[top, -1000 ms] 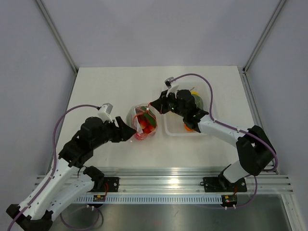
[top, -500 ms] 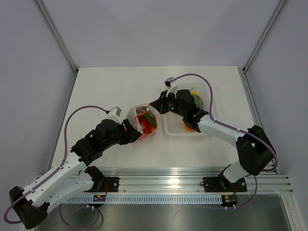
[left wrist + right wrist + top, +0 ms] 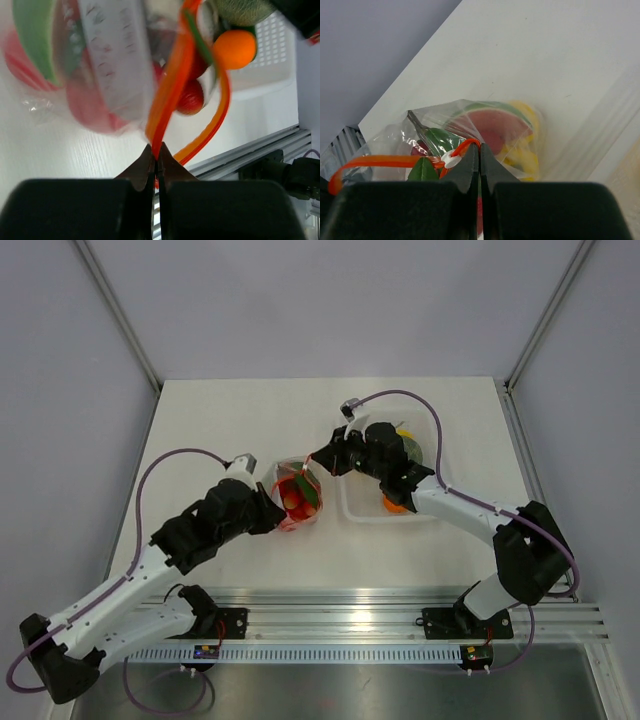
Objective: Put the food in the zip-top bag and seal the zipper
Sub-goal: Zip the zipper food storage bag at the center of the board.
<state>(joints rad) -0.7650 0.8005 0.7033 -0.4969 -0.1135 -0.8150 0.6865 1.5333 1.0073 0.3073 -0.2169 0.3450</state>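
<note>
Red-orange zipper strip (image 3: 170, 90) on clear plastic bag (image 3: 296, 510) stretches across centre frame, left gripper (image 3: 156, 159) and right gripper (image 3: 480, 150) pinching opposite ends.

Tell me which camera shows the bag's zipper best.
Left wrist: the zipper runs large up the frame from the shut left gripper, its two sides parting. Right wrist shows one stretch and a white slider at the right gripper. Top external shows only a thin red line.

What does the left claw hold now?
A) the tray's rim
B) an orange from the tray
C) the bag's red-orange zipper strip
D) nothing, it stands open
C: the left wrist view shows the left claw shut on the zipper strip.
</note>
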